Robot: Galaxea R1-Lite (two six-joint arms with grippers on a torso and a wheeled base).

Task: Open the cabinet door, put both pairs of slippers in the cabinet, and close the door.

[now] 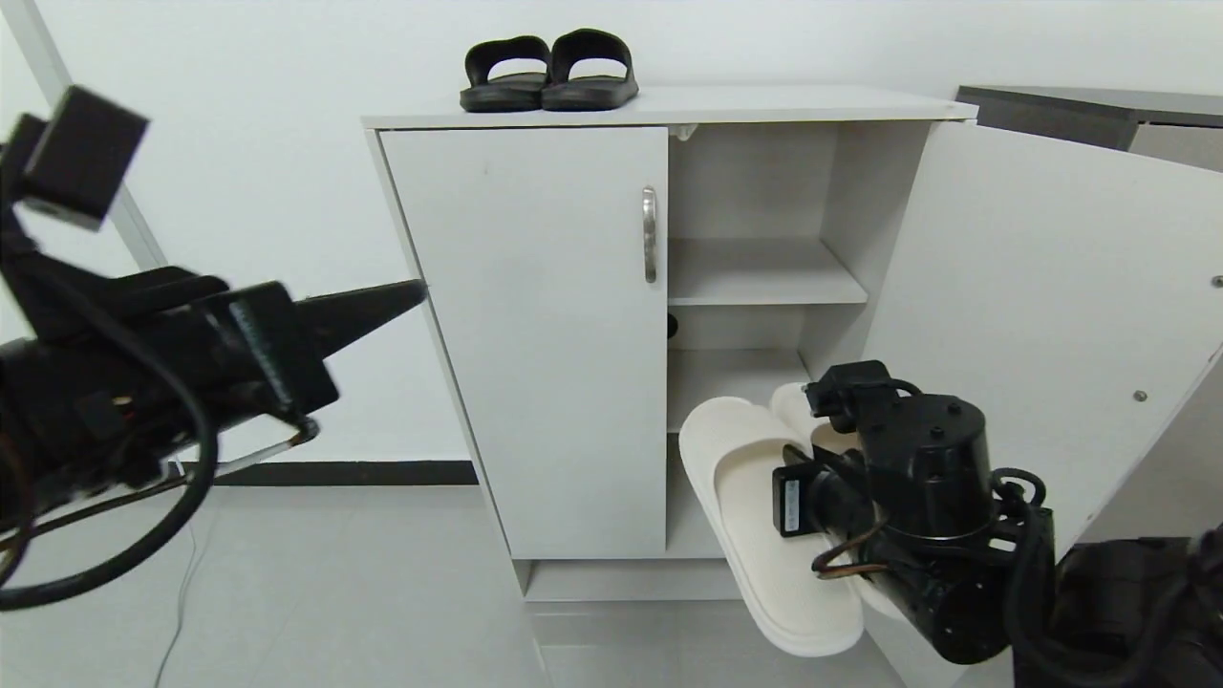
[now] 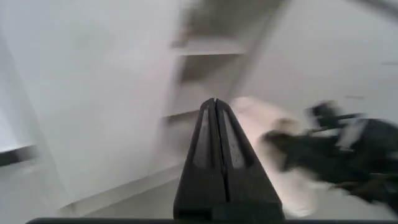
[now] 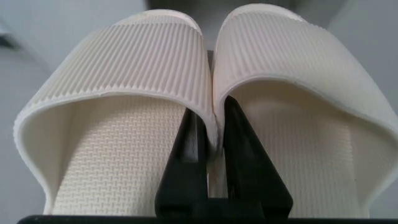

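I am viewing a white cabinet point(image 1: 812, 103) against the wall. Its right door point(image 1: 1041, 315) is swung fully open. Its left door point(image 1: 545, 334) is flush and closed. The open half exposes an upper shelf point(image 1: 755, 272) and a second shelf point(image 1: 731, 377) below it.

Item 1, the white slippers point(image 1: 755, 506): the pair is carried off the floor by the right arm, in front of the lower part of the open half. The two slippers lie side by side, soles tilted, with the toe ends pointing in toward the front edge of the second shelf. I cannot tell whether the toes touch that edge.

Item 2, the black slippers point(image 1: 549, 75): the pair sits side by side on the cabinet top, left of its middle and above the closed door.

Right gripper point(image 3: 211, 124): in the wrist view its fingers pinch the two inner strap edges of the white slippers point(image 3: 118, 93) where they meet.

Left gripper point(image 2: 215, 102): its fingers are pressed together with nothing between them. In the head view it is held out level at the cabinet's left outer edge point(image 1: 416, 289), well apart from both pairs.

The metal handle point(image 1: 650, 234) stands upright along the closed door's right edge.
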